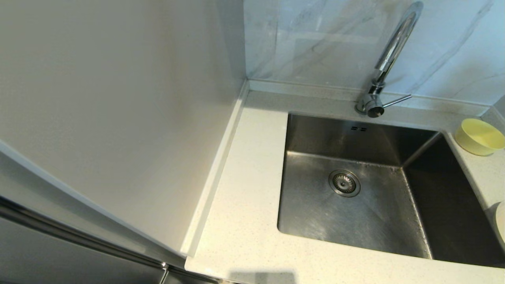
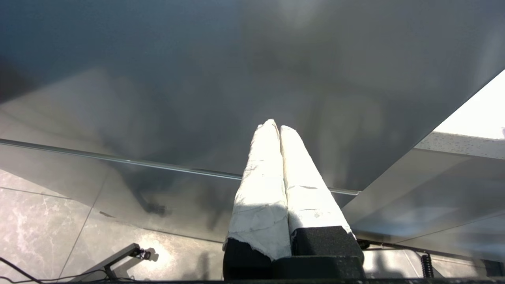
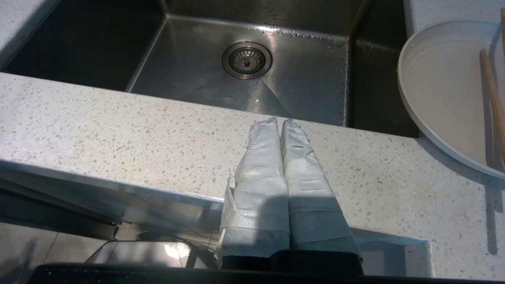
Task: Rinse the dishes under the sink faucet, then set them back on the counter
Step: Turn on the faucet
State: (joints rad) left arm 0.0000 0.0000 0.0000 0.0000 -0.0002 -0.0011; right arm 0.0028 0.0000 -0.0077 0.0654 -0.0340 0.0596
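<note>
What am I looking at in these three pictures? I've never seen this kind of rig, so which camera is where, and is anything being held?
This is a two-armed robot at a kitchen sink. The head view looks down from its head: a steel sink set in a speckled counter, a chrome faucet behind it, and a pale yellow bowl on the counter at the robot's right. Neither arm shows there.

The other two pictures come from cameras on the wrists, behind the fingers. The left pincer, its tips wrapped in white, is shut and empty, in front of a grey cabinet panel. The right pincer is shut and empty over the counter's front edge, facing the sink. Beside it a cream-white dish holds what look like wooden chopsticks.
</note>
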